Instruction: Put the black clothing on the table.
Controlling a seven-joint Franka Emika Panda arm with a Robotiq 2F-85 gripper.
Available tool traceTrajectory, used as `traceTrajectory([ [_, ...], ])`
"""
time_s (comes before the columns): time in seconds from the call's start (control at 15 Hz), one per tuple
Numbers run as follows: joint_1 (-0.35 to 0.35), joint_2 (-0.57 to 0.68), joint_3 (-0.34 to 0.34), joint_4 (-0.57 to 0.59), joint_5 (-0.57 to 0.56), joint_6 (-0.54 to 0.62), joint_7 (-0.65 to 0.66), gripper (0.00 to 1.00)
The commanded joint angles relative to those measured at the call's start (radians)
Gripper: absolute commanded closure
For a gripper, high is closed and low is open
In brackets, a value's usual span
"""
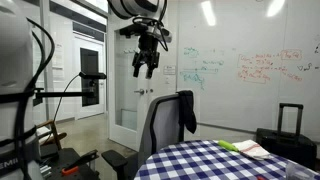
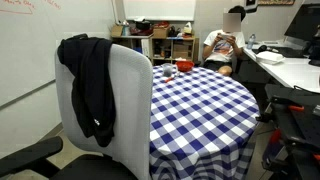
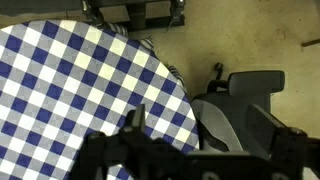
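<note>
No part of the task was done: the clothing (image 2: 90,85) hung over the chair (image 2: 130,105) back at left of frame, beside the table (image 2: 200,100). The gripper (image 1: 145,66) hovered high at upper centre, jaws apart and empty. Reaching, grasping and placing were all left to do.

The coloured handwriting on the whiteboard (image 1: 250,70) is too small to read.

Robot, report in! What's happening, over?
Hand open, empty, raised high. Black clothing draped over chair back, not on table. Nothing seen in the way.
</note>
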Motion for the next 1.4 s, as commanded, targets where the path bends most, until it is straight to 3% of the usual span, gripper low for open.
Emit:
traceTrajectory([
  [0.0, -0.003, 0.000, 0.003, 0.001, 0.001, -0.001, -0.001, 0.00],
  [0.6, -0.003, 0.000, 0.003, 0.001, 0.001, -0.001, -0.001, 0.00],
  [1.0, -0.044, 0.057, -0.011, 0.068, 0.142, 0.073, 0.211, 0.00],
  [1.33, -0.082, 0.124, -0.018, 0.129, 0.205, 0.253, 0.344, 0.00],
])
